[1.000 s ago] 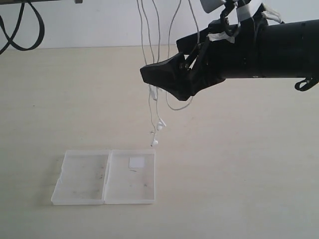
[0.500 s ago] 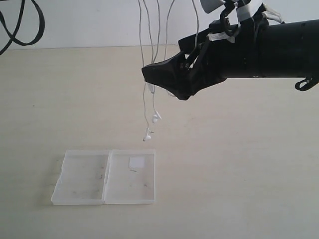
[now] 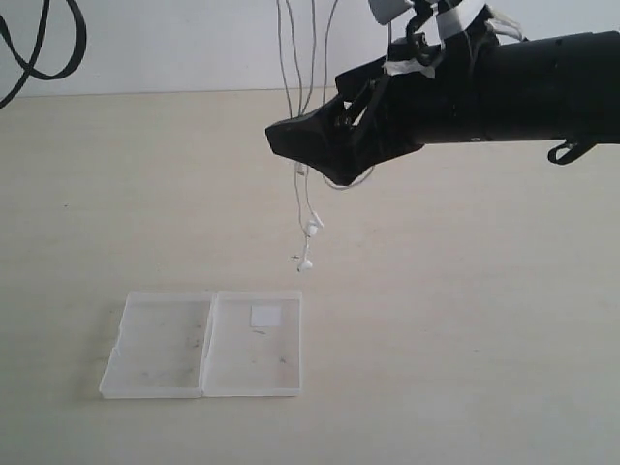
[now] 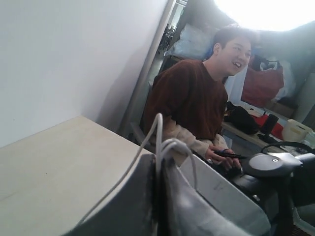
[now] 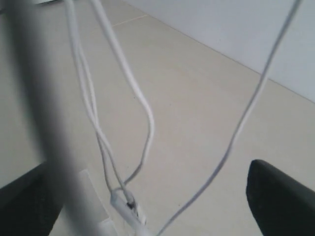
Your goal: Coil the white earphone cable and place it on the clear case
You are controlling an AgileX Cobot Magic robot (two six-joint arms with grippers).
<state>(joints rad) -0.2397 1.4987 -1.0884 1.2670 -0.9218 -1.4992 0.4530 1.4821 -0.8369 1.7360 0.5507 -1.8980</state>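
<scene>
**Two grippers, one hanging cable**

My left gripper (image 4: 160, 196) is pressed together on the white earphone cable (image 4: 158, 140), whose strands rise out from between its fingers. It sits above the top edge of the exterior view. My right gripper (image 3: 310, 145) reaches in from the right with its jaws spread wide and gripping nothing. Several strands of the cable hang down between and just beside them.

Below that gripper the two earbuds (image 3: 313, 230) dangle in the air, above the table (image 3: 465, 339) and just beyond the far right corner of the clear case (image 3: 160, 354), touching neither. The case lies open and flat at the near left, with a white sticker (image 3: 264, 315) in its right half.

The table is pale beige and matte. A white wall (image 3: 174, 48) closes the far side, with a black cord loop (image 3: 68, 58) at far left. My left wrist view shows a person in a brown sweater (image 4: 189, 105) seated past the table's edge, with bags piled behind.
</scene>
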